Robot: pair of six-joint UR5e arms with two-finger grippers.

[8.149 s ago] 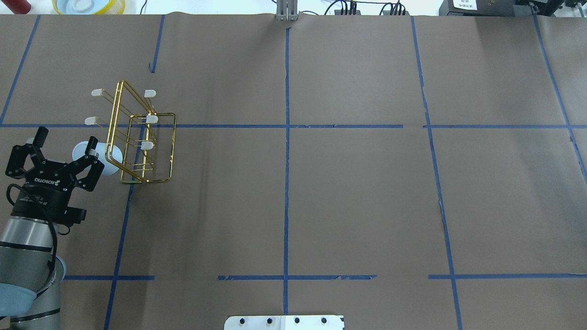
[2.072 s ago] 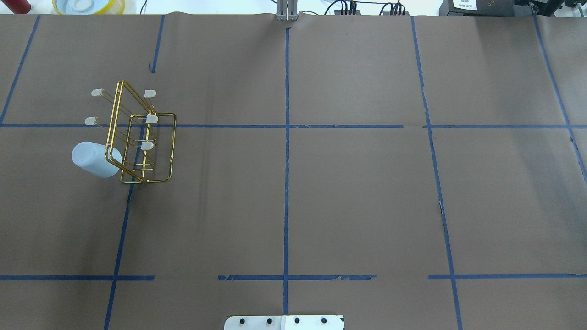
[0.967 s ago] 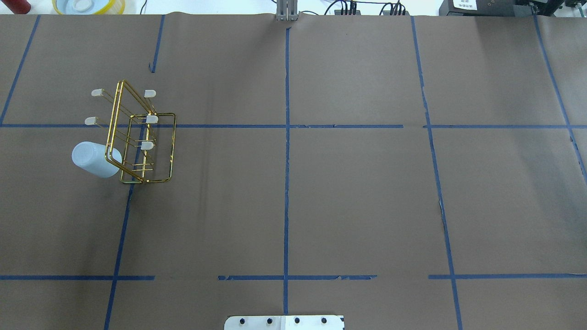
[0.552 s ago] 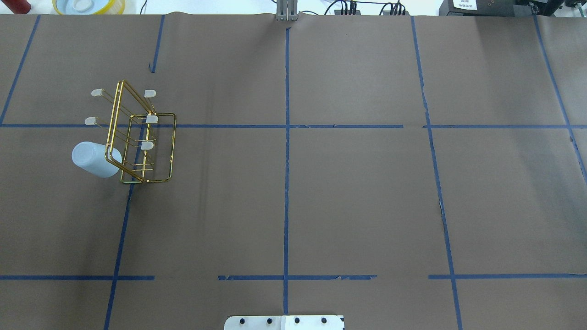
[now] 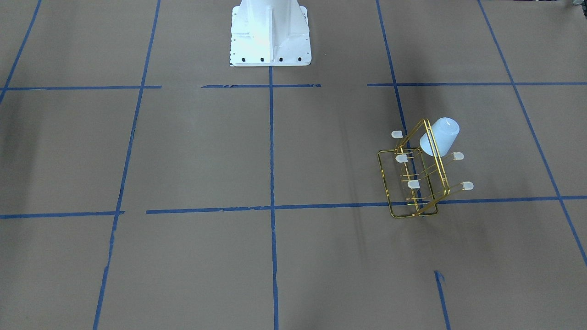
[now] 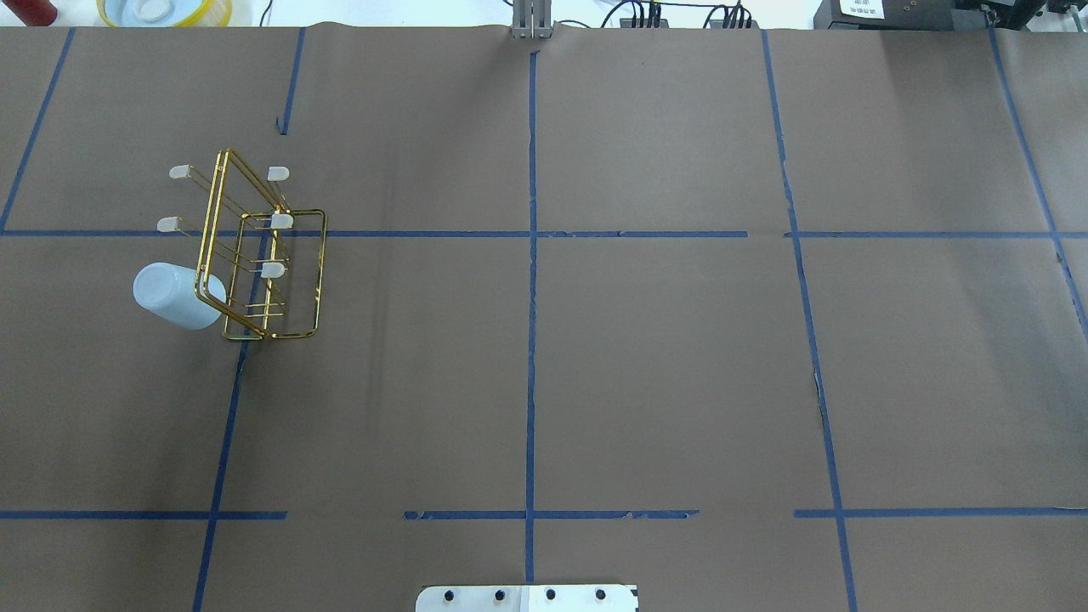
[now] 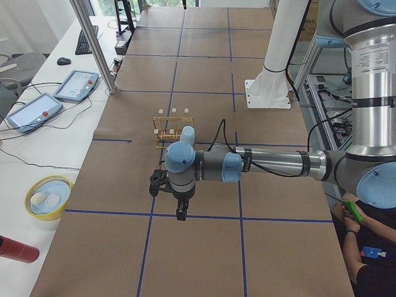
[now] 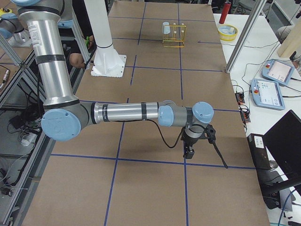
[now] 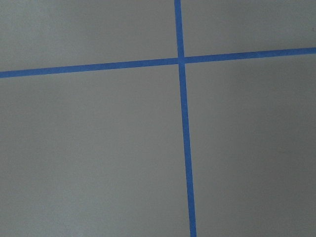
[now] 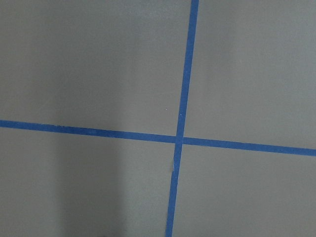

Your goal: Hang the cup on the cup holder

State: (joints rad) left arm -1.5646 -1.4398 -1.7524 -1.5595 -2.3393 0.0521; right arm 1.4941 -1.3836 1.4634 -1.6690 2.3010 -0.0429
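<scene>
Now, cup [image 6: 174, 296] aslant on cup holder [image 6: 263, 255].

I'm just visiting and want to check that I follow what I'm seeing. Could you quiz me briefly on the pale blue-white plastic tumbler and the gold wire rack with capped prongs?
1. Multiple choice: how many whitish caps show bare on the prongs of the gold wire rack? A four, B five, C six.
2. True or false: the pale blue-white plastic tumbler stands upright on the brown paper, apart from the rack.
3. Short answer: which touches the tumbler, the left gripper or the right gripper?
Key: 1 B. 2 False: it hangs tilted on a prong. 3 Neither: both hang over bare paper, well away from it.
</scene>
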